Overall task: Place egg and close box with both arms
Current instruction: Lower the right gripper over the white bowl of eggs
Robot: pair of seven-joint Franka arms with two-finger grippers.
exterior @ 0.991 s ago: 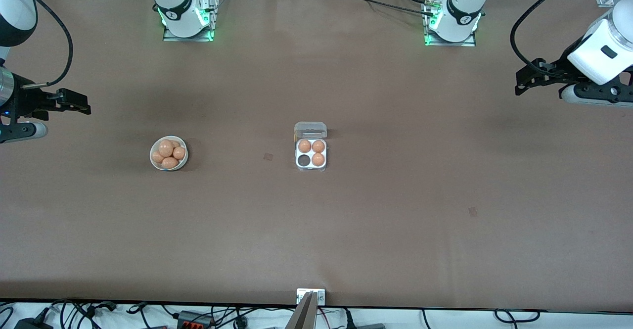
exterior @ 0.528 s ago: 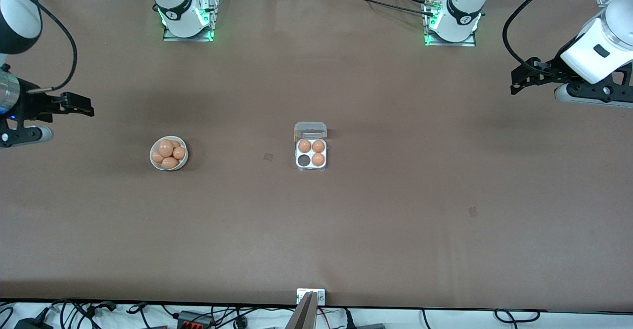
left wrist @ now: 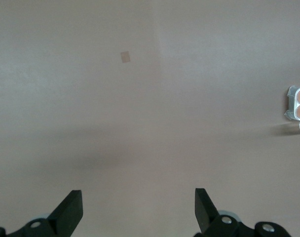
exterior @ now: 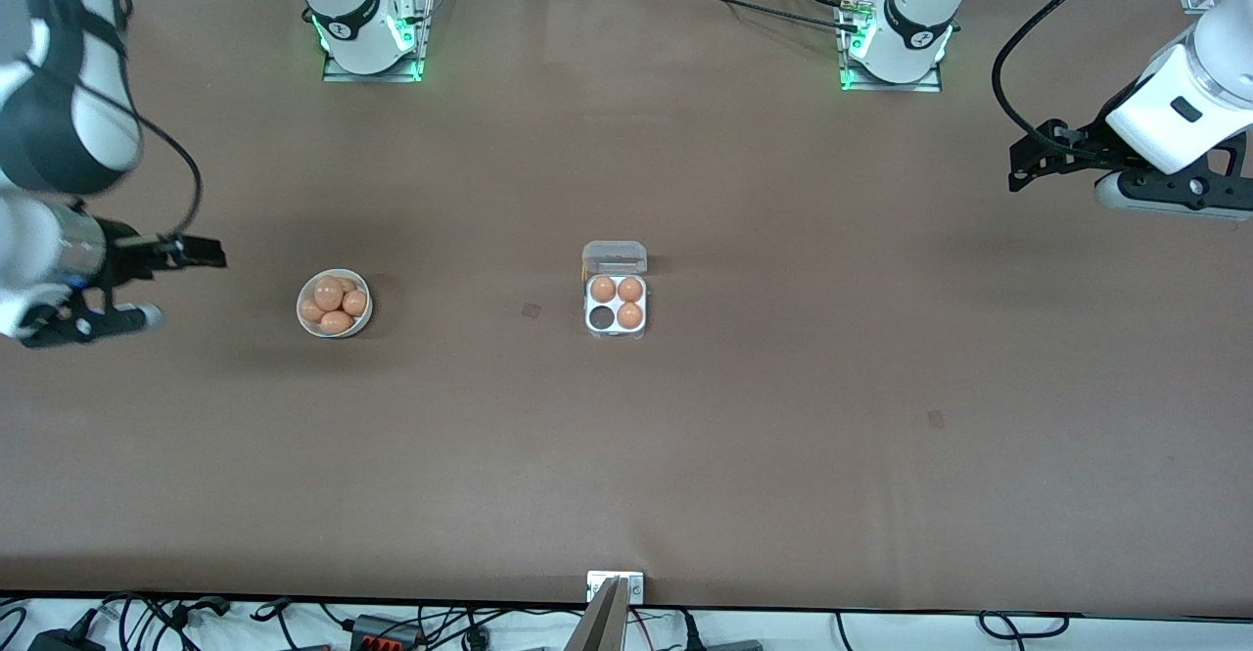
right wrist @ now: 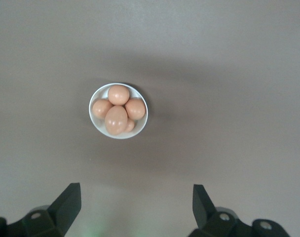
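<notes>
Front view: the box [exterior: 615, 291] is seen at the middle of the bench [exterior: 783, 436], its clear lid folded back toward the robots' bases. Three of its four cells are filled; the cell nearest the camera on the right arm's side is empty. A white bowl [exterior: 334, 303] heaped with brown eggs is placed well apart from the box, toward the right arm's end of the bench. The egg [right wrist: 116, 119] lying uppermost there is judged the likeliest one to be picked. Nothing of the task is judged done: an egg is not yet lifted, the cell is unfilled, the lid is open.

The right gripper [exterior: 176, 284] is still high above the bench, moving down toward the bowl, jaws apart and empty. The left gripper [exterior: 1062, 166] hangs over the left arm's end, jaws likewise apart and empty.

Only the right wrist view shows the eggs' stacking plainly. In the left wrist view only an edge of the box is caught.
</notes>
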